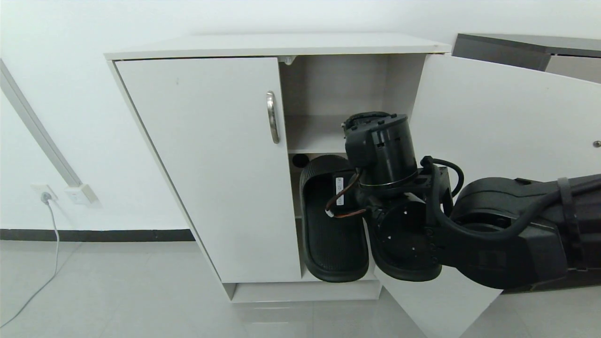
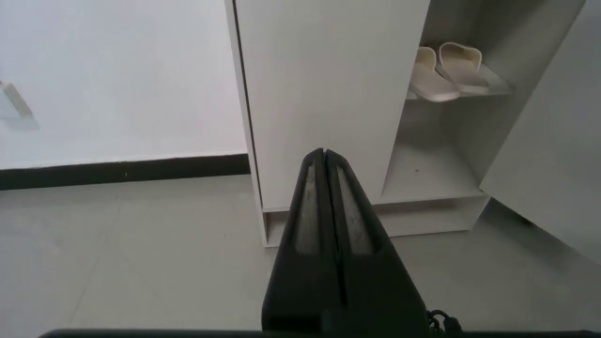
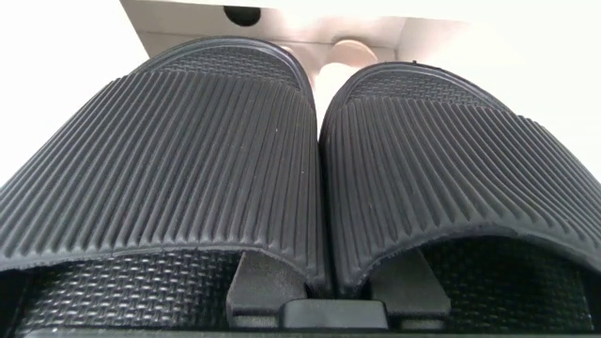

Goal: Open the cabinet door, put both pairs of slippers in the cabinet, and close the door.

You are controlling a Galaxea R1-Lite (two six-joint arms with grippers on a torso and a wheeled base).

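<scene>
Right gripper [image 3: 326, 286] pinches ribbed black slippers [image 3: 188, 141] at the open cabinet [image 1: 202, 178]; left gripper [image 2: 324, 188] pressed together.

Bare tiled room, white cabinet [image 1: 206, 164].

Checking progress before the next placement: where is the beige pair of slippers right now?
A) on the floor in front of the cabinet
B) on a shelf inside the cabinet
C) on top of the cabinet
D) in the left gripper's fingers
B: the left wrist view shows the beige slippers side by side on a shelf inside the cabinet, and the left gripper is shut on nothing.
</scene>
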